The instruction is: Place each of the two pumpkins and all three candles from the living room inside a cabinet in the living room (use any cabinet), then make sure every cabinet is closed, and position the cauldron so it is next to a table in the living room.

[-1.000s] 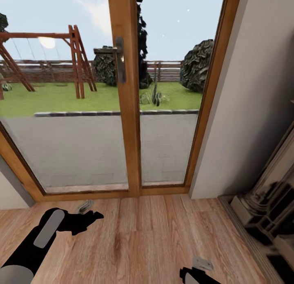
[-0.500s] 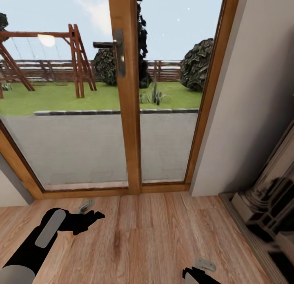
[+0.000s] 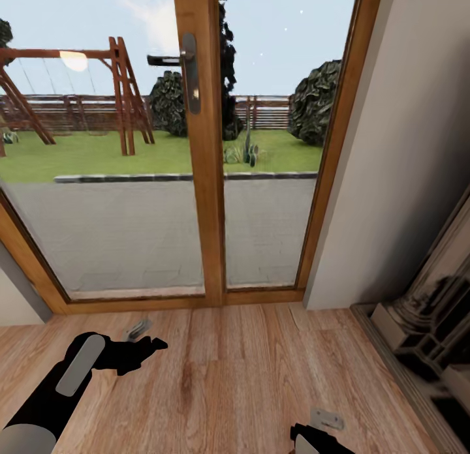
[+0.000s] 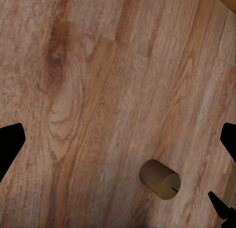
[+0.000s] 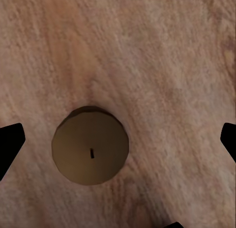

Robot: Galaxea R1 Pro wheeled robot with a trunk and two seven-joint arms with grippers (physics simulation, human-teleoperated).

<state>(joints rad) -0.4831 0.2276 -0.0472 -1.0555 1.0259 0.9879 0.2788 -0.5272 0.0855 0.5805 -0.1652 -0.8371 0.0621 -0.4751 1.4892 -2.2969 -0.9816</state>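
We've got a candle [image 5: 91,145] upright on the wood floor [image 5: 162,56], between the spread fingers of the right gripper [image 5: 118,139]; left gripper [image 4: 118,144] also spread, empty. Looks light, rigid and maybe slick, so we'd pinch across the round side wall.

Candle [image 5: 90,148] upright on floor [image 5: 162,66] (below right tool [image 5: 118,144])
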